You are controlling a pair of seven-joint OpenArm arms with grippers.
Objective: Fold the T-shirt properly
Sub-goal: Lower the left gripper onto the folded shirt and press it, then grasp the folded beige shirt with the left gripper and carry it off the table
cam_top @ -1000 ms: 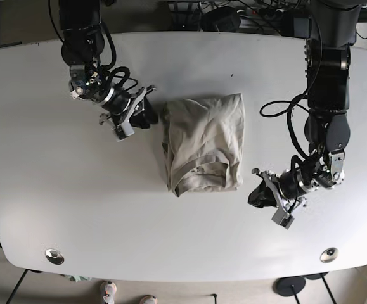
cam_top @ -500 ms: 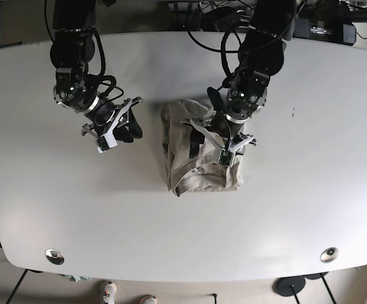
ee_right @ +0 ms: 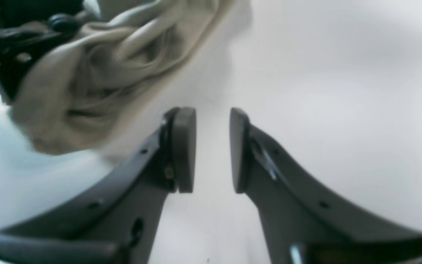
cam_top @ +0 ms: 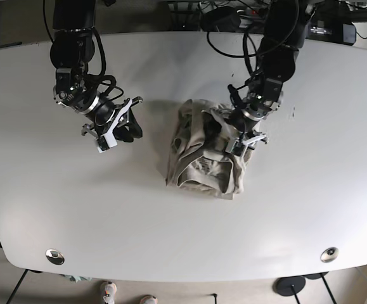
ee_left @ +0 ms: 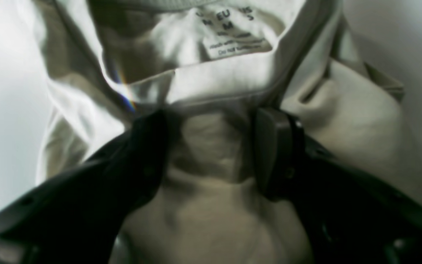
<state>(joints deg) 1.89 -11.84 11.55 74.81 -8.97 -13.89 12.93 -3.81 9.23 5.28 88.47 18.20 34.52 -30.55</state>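
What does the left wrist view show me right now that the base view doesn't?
Only the left wrist view shows the T-shirt size label and a fold of cloth lying between the left gripper pads. Only the base view shows the whole bunched shirt on the table and the right gripper, empty, apart from it. Both show the left gripper part open on the shirt.

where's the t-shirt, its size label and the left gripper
T-shirt (cam_top: 203, 166), base view, on the rumpled beige front near the collar.
size label (ee_left: 233, 38), left wrist view, on the printed tag inside the neck.
left gripper (ee_left: 211, 146), left wrist view, midway between its fingertips, on bunched fabric.
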